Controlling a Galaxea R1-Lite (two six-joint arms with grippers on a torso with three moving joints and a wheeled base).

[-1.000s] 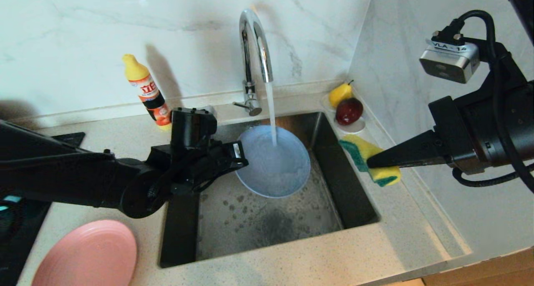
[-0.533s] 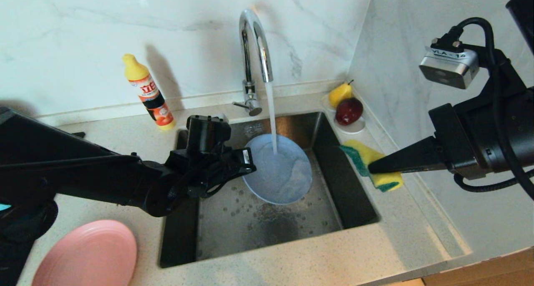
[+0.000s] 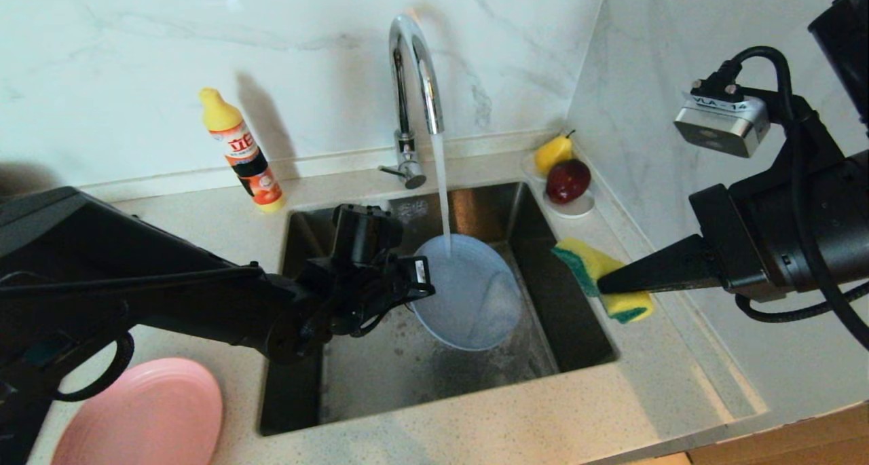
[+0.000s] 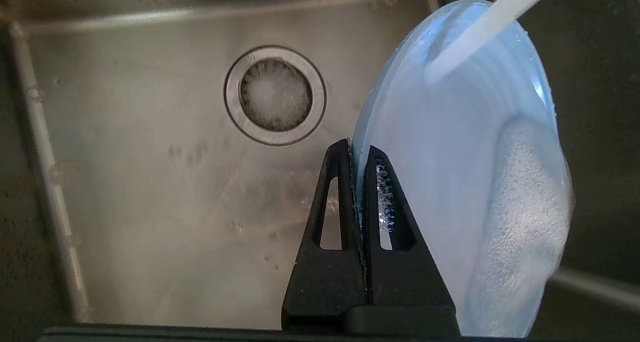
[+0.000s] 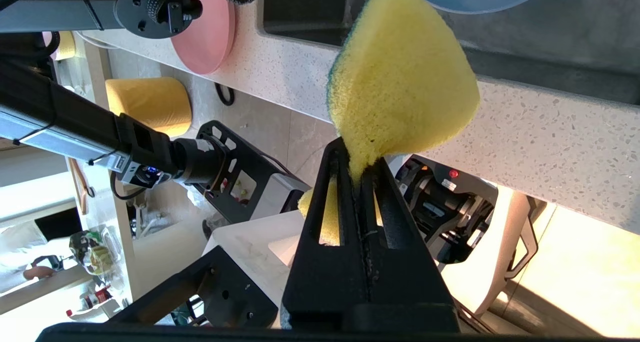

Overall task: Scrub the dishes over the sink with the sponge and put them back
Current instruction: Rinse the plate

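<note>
Rinsing round grey-blue plate [image 3: 468, 295] | left tool [image 4: 357, 155] pinching rim | foamy

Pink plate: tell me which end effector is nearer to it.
Left. The left end effector is over the sink, clamped on the grey-blue plate, nearer the pink plate. The right end effector holds the sponge past the sink's right side.

Black arms w/ black cables, tapered slotted fingers [image 4: 367, 202], silver wrist cam [image 3: 721, 124] labelled maybe "VLA-14".
</note>
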